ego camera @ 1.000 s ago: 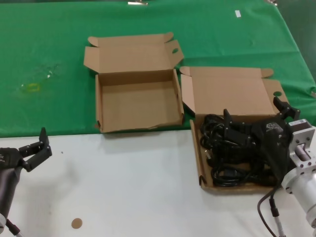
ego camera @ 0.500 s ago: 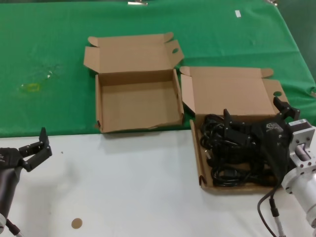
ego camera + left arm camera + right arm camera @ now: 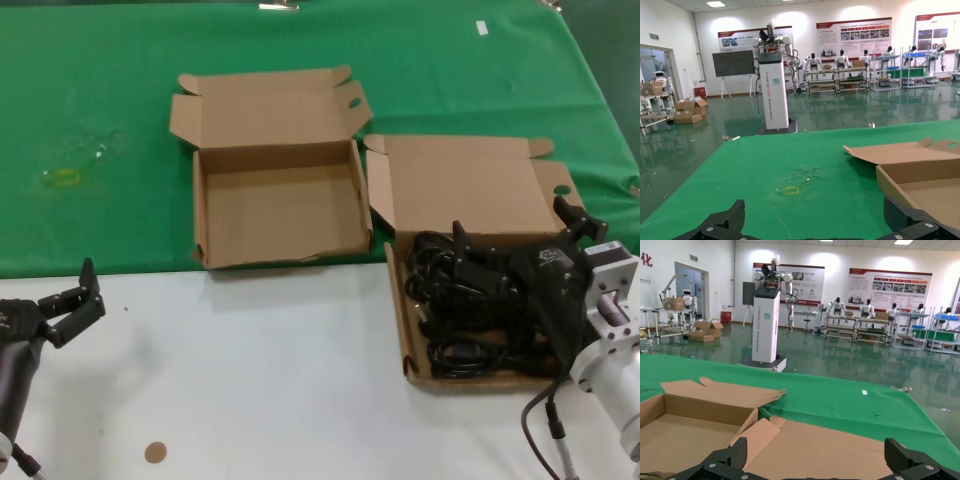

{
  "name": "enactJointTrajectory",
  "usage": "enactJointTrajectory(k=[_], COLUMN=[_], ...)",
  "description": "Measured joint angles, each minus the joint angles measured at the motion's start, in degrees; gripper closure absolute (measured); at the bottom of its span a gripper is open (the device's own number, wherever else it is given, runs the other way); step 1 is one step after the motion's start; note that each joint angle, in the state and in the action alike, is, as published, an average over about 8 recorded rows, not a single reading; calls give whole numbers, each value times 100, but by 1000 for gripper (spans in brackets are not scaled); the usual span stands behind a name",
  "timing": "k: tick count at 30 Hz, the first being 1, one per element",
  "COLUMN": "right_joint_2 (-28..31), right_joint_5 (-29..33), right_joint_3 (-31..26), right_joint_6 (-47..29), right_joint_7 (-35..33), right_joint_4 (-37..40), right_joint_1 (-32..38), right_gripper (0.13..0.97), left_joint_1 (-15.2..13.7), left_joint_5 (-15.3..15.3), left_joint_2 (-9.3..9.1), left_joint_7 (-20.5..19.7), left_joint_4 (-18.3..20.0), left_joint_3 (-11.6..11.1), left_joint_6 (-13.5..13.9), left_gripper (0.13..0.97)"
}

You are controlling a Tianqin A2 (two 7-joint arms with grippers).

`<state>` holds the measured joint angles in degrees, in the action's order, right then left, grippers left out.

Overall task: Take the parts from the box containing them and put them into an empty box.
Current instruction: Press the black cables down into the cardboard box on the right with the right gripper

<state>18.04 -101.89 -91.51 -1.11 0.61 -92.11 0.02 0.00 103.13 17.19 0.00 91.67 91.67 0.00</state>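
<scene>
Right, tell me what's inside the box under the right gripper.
The right-hand box holds a tangle of black cables. The open right gripper hovers over them, covering part of the pile; the box floor is hidden.

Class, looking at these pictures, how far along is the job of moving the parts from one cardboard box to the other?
Nothing looks moved: the left brown cardboard box is empty, and the tangled black cable parts all lie in the right brown cardboard box. The right gripper hangs open over them, holding nothing. The left gripper waits open at the table's near left. Every transfer remains.
</scene>
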Motion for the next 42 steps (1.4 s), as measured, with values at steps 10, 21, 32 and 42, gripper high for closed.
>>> enactJointTrajectory(k=[10, 21, 32, 42], right_joint_2=[0, 0, 7, 162], right_joint_5=[0, 0, -4, -102], right_joint_3=[0, 0, -8, -168], right_joint_6=[0, 0, 9, 172], right_joint_7=[0, 0, 3, 73], right_joint_4=[0, 0, 0, -35], right_joint_1=[0, 0, 0, 0], right_gripper=[129, 129, 129, 129], left_joint_1=[0, 0, 0, 0], left_joint_5=[0, 0, 0, 0], left_joint_2=[0, 0, 0, 0], left_joint_7=[-2, -1, -1, -1], left_joint_4=[0, 0, 0, 0], left_joint_3=[0, 0, 0, 0], left_joint_6=[0, 0, 0, 0], left_gripper=[135, 201, 321, 546])
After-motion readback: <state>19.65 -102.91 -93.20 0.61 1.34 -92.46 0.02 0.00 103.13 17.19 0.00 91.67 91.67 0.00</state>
